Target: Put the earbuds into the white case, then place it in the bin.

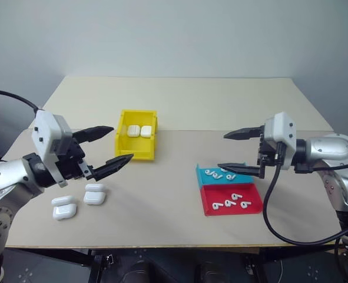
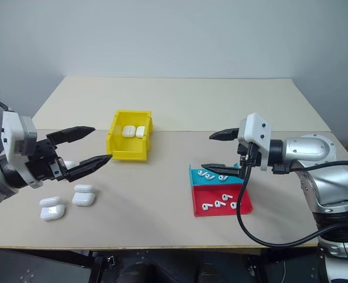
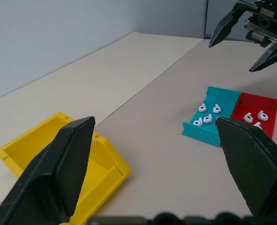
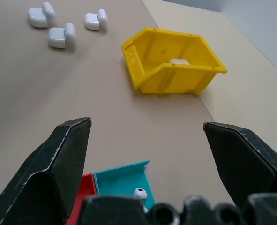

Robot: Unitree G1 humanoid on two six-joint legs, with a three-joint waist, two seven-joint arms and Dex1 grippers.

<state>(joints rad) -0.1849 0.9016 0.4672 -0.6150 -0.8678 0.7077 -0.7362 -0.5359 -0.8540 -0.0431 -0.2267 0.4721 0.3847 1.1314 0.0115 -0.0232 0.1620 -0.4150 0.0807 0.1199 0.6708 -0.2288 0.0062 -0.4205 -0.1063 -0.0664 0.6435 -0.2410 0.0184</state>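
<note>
Several white earbuds lie in a teal tray point(image 1: 202, 177) and a red tray point(image 1: 212, 196) at the front right, for example an earbud point(image 1: 235, 202) in the red one. Three white cases point(image 1: 95, 194) point(image 1: 63, 208) lie on the table at the front left, their lids apparently up; the right wrist view shows all three. The yellow bin point(image 1: 135, 154) stands left of centre with two white cases point(image 1: 139, 130) inside. My left gripper point(image 1: 122, 143) hovers open above the loose cases, pointing toward the bin. My right gripper point(image 1: 222, 151) hangs open well above the teal tray. Neither holds anything.
The two trays sit side by side, teal behind red. A black cable point(image 1: 268, 212) loops down from the right wrist past the table's front edge. Bare tabletop point(image 1: 168, 194) lies between the cases and the trays, and behind the bin.
</note>
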